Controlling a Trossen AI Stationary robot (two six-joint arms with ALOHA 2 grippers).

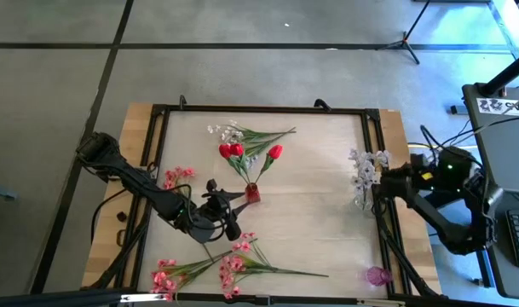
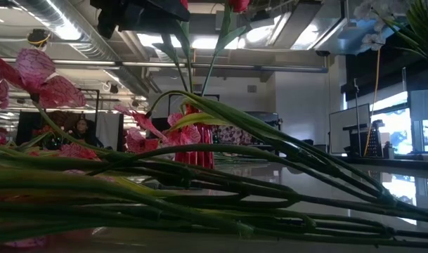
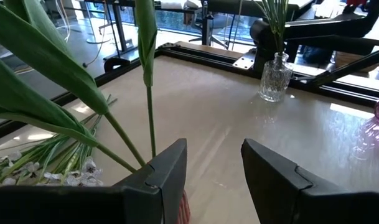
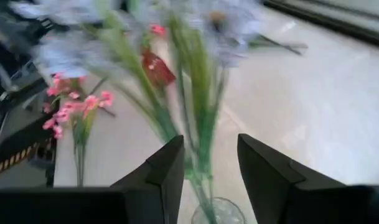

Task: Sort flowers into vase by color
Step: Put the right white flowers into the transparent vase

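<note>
A red vase (image 1: 252,194) stands mid-table holding red tulips (image 1: 233,151). My left gripper (image 3: 214,168) hovers open just above and beside it, with the tulip stems (image 3: 150,118) next to one finger and nothing between the fingers. A clear vase (image 1: 364,202) with whitish flowers (image 1: 366,166) stands at the right edge. My right gripper (image 4: 211,168) is open, close to those stems (image 4: 198,146), above the vase's rim (image 4: 217,214). Pink sprays (image 1: 233,266) lie flat near the front edge. A whitish sprig (image 1: 235,132) lies at the far side.
A pink vase (image 1: 377,275) sits at the near right corner. Another pink spray (image 1: 178,175) lies by the left rail. A black frame (image 1: 259,110) runs around the tabletop. Bare table lies between the red vase and the clear vase.
</note>
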